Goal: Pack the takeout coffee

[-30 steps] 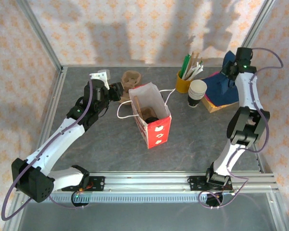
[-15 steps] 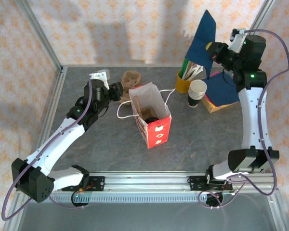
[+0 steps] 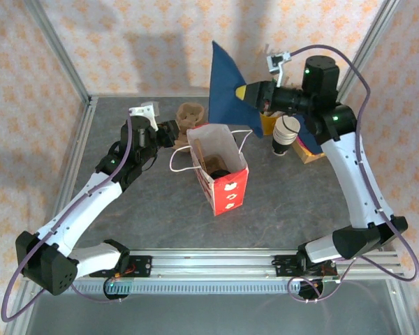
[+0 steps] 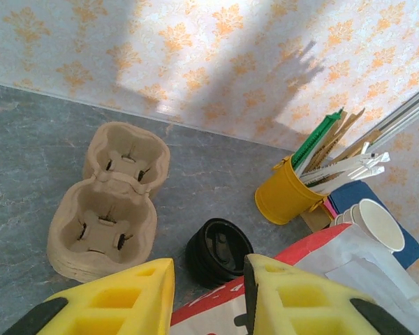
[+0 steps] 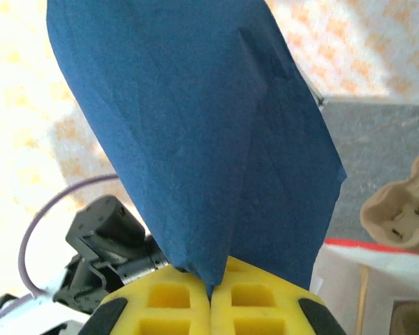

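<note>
we see a grey stone-patterned tabletop (image 3: 293, 202) inside silver aluminium rails (image 3: 59, 49) and cream walls printed with orange flowers (image 3: 126, 42); near its middle stands an open red-and-white paper bag (image 3: 227, 188), and the dim shape low inside looks like the small dark paper cup with a black lid (image 3: 220, 171). the right gripper (image 3: 250, 92) is pinched tight on a corner of a navy blue paper napkin (image 3: 227, 80), up in the air beyond the bag. the left gripper (image 3: 174, 132) sits by the bag's far left corner, yellow fingers (image 4: 112, 300) a little apart and holding nothing, near a brown moulded pulp cup carrier (image 4: 108, 202) and a black round plastic lid (image 4: 218, 251) on the table.
</note>
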Action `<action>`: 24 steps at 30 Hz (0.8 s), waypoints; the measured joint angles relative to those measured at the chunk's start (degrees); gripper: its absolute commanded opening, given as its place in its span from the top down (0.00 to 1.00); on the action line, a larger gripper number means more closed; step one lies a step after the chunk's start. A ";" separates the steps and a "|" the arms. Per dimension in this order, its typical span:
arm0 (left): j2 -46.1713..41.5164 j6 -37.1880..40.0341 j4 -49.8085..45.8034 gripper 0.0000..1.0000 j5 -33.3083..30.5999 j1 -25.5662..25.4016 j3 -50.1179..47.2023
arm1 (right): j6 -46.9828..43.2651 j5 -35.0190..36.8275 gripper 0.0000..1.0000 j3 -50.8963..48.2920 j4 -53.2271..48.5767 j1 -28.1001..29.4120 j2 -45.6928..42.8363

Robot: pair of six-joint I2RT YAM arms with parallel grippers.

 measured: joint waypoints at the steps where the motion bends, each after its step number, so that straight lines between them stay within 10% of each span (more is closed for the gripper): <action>1: -0.02 0.00 0.00 0.66 0.02 0.09 -0.02 | -0.46 0.44 1.00 -0.50 -0.74 0.98 -0.02; 24: 0.00 0.00 0.24 0.66 0.20 0.26 -0.39 | -2.10 42.34 1.00 -3.30 -18.84 22.80 10.47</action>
